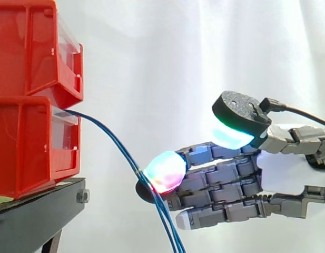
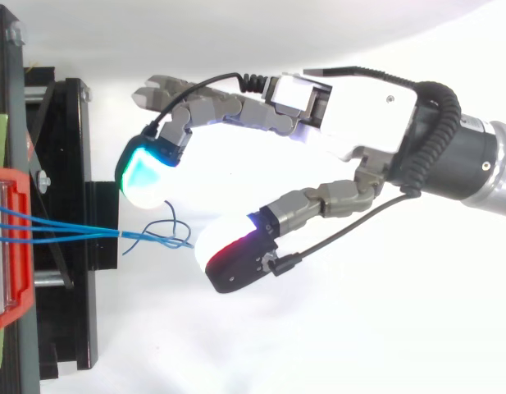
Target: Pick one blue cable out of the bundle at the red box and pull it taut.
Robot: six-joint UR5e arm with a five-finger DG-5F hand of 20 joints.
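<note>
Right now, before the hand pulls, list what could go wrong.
1. The blue cables run bunched together where the pad touches them, so the hand may drag several instead of one.
2. The fingers stand spread in the top view with nothing pinched between them; a cable could slip off the pad once pulled.
3. The cables hang slack and loop loosely near the pad; a loop might snag on a finger.
</note>
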